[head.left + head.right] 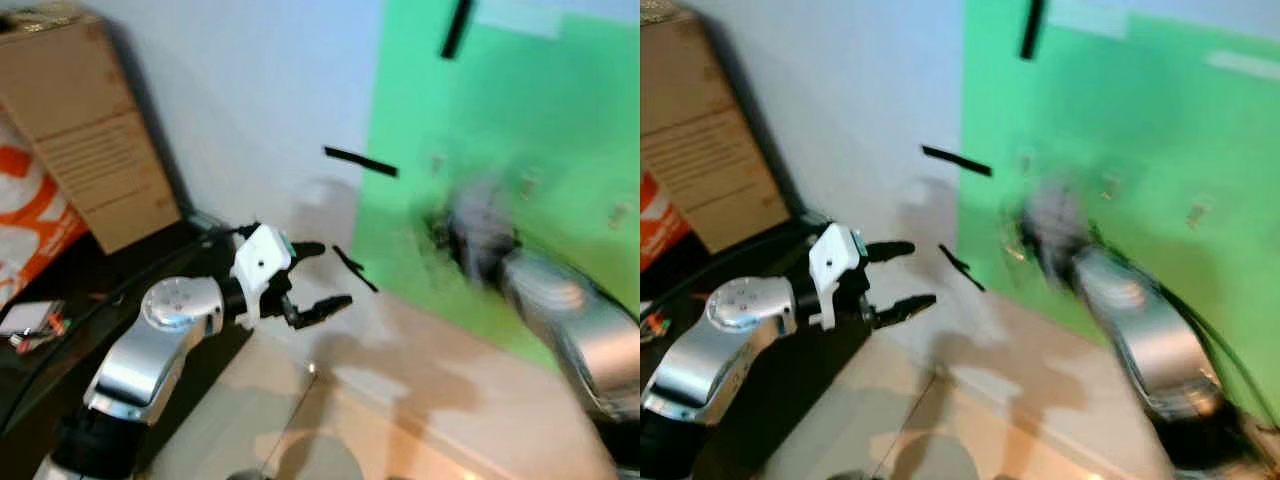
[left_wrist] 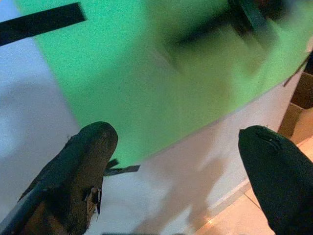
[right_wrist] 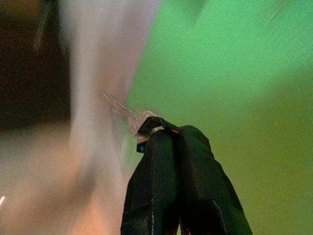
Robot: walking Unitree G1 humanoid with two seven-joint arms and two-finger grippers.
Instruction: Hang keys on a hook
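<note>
My right gripper [image 3: 168,136] is shut on a small bunch of keys [image 3: 139,122]; a dark ring and silvery metal stick out past the fingertips. In the eye views that arm is blurred, and its gripper [image 1: 450,232] is up against the green board [image 1: 500,110] on the wall. Small pale hooks [image 1: 527,181] dot the board to the right of the gripper, too blurred to make out well. My left gripper [image 1: 331,272] hangs open and holds nothing, in front of the white wall left of the board.
Black tape strips [image 1: 360,161] hold the board's edge to the wall. A cardboard box [image 1: 85,130] leans at the far left, above a dark table [image 1: 60,290] carrying small items. Pale tiled floor [image 1: 400,420] lies below.
</note>
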